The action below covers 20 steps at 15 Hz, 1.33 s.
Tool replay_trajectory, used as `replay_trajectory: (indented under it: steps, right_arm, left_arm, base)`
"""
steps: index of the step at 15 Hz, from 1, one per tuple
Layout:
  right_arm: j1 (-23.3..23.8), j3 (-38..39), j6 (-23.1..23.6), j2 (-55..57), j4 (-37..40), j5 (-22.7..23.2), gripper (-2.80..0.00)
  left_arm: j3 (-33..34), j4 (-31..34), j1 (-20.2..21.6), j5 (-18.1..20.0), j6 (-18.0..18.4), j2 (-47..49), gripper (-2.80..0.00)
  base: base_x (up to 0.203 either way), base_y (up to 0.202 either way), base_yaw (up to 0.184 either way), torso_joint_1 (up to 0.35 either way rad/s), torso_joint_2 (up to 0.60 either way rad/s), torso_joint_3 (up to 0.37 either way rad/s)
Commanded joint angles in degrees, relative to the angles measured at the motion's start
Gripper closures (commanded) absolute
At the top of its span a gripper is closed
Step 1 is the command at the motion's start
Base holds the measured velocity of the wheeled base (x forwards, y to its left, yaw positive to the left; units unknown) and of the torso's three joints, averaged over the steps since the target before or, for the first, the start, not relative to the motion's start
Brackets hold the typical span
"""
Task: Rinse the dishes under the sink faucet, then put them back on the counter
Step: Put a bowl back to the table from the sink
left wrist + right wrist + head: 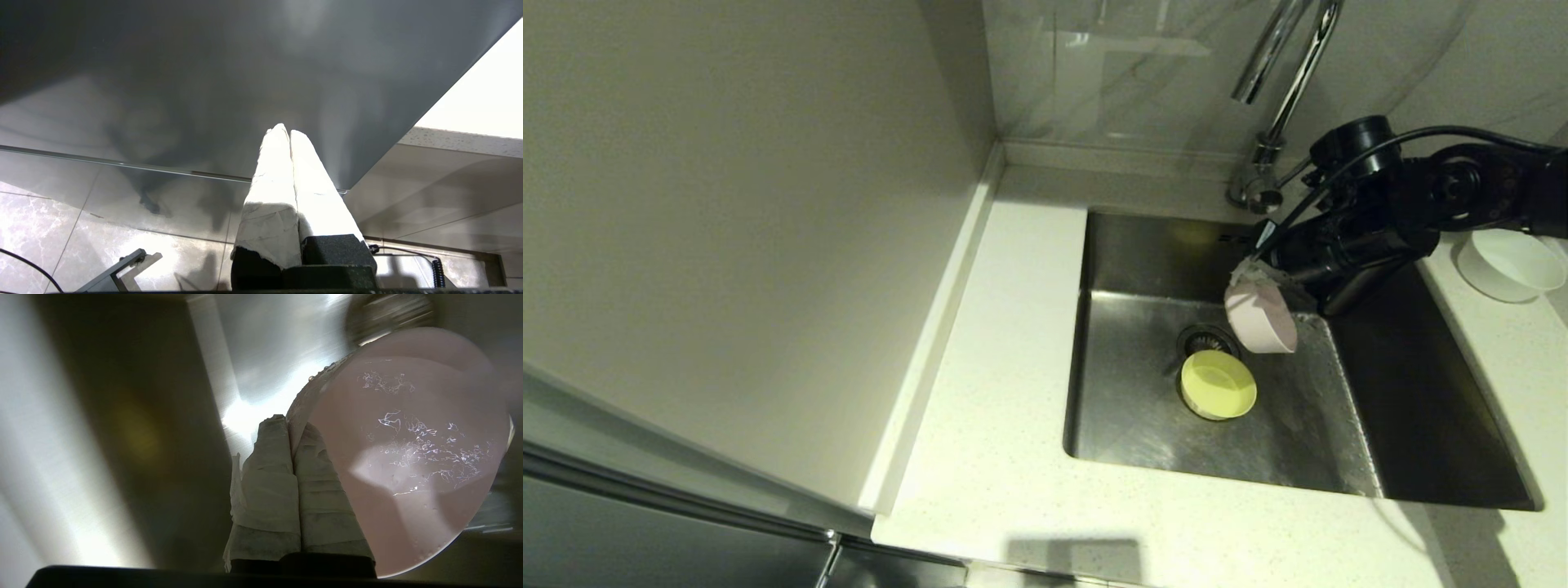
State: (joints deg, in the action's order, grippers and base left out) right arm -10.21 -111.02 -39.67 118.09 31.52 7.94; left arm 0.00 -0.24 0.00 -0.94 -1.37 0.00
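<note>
Droplets inside pink bowl (pixel 408 449): R wrist view only; head misses.

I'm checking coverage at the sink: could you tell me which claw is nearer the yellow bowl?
Right. The right claw is in the sink near the yellow bowl, gripping the pink bowl; the left claw is parked below the counter.

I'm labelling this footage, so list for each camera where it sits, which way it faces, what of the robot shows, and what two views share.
Head view: high on the robot, facing down at the sink, faucet and counter; the right arm reaches in from the right.
Left wrist view: behind the shut left gripper, parked low, facing a dark cabinet front and floor tiles.
Right wrist view: behind the right gripper, inside the sink, pinching the pink bowl's rim.
Shared: head and right wrist views both show the pink bowl.
</note>
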Motion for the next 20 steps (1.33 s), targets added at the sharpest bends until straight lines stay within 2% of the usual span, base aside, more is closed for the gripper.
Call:
replay_trajectory:
  steps: [1,4,8,11,12,14,15,16,19,20]
  right_arm:
    - [-0.8,-0.4,-2.0,-3.9,0.8,3.8,0.0]
    - [0.2,-2.5,-10.6,-5.0,0.8,13.9,0.0]
    - [1.9,-2.6,-17.2,-5.3,0.7,17.4,0.0]
    - [4.8,-2.6,-26.2,-5.8,-0.2,24.6,0.0]
    - [6.2,-2.6,-29.9,-6.0,-1.3,28.2,0.0]
    - [9.6,-2.6,-39.1,-6.8,-4.7,38.5,0.0]
    - [11.7,-2.6,-45.5,-7.2,-7.4,44.0,0.0]
    - [13.4,-2.6,-52.7,-7.3,-11.1,47.6,0.0]
    - [16.8,-2.4,-74.2,-6.2,-25.2,53.7,0.0]
    - [17.7,-2.2,-79.8,-5.6,-29.9,54.9,0.0]
  left_arm:
    - [0.0,0.0,0.0,0.0,0.0,-0.1,0.0]
    - [0.0,0.0,0.0,0.0,0.0,-0.1,0.0]
    - [0.0,0.0,0.0,0.0,0.0,-0.1,0.0]
    - [0.0,0.0,0.0,0.0,0.0,-0.1,0.0]
    - [0.0,0.0,0.0,0.0,0.0,-0.1,0.0]
    - [0.0,0.0,0.0,0.0,0.0,-0.1,0.0]
    - [0.0,0.0,0.0,0.0,0.0,-0.1,0.0]
    - [0.0,0.0,0.0,0.0,0.0,-0.1,0.0]
    - [0.0,0.0,0.0,0.0,0.0,-0.1,0.0]
    - [0.0,0.0,0.0,0.0,0.0,-0.1,0.0]
  base:
    - [0.0,0.0,0.0,0.0,0.0,0.0]
    - [0.0,0.0,0.0,0.0,0.0,0.0]
    - [0.0,0.0,0.0,0.0,0.0,0.0]
    - [0.0,0.0,0.0,0.0,0.0,0.0]
    - [0.0,0.0,0.0,0.0,0.0,0.0]
    - [0.0,0.0,0.0,0.0,0.0,0.0]
    - [0.0,0.0,0.0,0.0,0.0,0.0]
    - [0.0,0.0,0.0,0.0,0.0,0.0]
    - [0.0,0.0,0.0,0.0,0.0,0.0]
    - [0.0,0.0,0.0,0.0,0.0,0.0]
